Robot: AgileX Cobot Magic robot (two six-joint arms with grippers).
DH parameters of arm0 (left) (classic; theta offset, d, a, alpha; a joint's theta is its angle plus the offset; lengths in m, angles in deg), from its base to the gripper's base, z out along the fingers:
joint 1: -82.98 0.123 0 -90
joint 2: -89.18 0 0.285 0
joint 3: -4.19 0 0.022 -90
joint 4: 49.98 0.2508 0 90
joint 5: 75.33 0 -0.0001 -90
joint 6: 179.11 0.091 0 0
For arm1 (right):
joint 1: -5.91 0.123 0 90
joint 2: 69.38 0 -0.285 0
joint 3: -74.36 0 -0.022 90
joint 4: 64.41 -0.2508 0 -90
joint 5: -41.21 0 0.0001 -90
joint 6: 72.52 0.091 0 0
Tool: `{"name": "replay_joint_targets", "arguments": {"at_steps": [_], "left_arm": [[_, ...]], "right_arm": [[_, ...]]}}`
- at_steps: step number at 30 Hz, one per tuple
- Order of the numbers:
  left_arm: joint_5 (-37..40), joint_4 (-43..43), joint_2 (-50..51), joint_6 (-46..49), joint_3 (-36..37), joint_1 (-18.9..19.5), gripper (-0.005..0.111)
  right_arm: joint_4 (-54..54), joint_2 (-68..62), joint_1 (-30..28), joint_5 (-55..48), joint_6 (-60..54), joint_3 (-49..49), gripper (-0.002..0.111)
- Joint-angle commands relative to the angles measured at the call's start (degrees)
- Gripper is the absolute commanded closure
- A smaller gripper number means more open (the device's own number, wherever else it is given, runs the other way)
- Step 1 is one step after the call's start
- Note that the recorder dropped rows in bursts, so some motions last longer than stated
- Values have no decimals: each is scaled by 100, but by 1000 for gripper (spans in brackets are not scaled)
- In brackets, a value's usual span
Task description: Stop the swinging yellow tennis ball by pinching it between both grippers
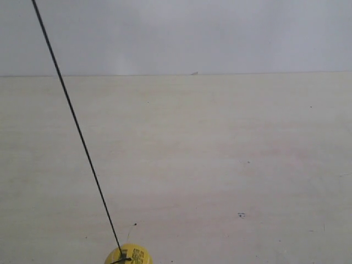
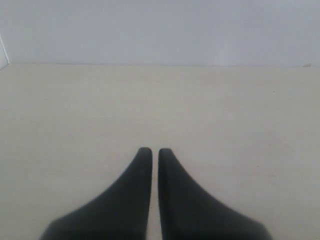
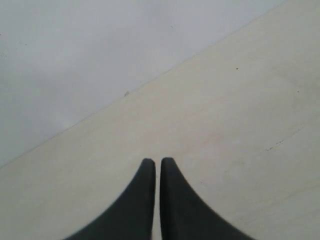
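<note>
The yellow tennis ball [image 1: 130, 256] hangs on its cord [image 1: 77, 127] at near left; left gripper [image 2: 151, 152] and right gripper [image 3: 154, 161], fingers pressed together, have no sight of it, so a mistimed pinch may miss

Ball [image 1: 130, 256] at cord's [image 1: 78, 129] lower end; wall [image 1: 192, 33] behind table [image 1: 220, 165].

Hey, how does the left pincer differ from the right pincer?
Behind the left pincer the table edge runs level; behind the right pincer it slants, so the right wrist looks rolled. The left pincer's view is mostly table, the right pincer's is too. Shared: both shut, empty, with no yellow tennis ball in their views.
</note>
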Motion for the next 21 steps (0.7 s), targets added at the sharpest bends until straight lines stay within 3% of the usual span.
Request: {"name": "replay_joint_targets", "arguments": {"at_steps": [1, 14, 21], "left_arm": [[-23, 9, -13, 34, 22, 1, 102], [-23, 9, -13, 34, 22, 1, 102], [-23, 9, -13, 34, 22, 1, 102]], "right_arm": [[10, 25, -26, -677, -43, 2, 108], [19, 25, -26, -657, -3002, 2, 108], [19, 25, -26, -643, -3049, 2, 108]]}}
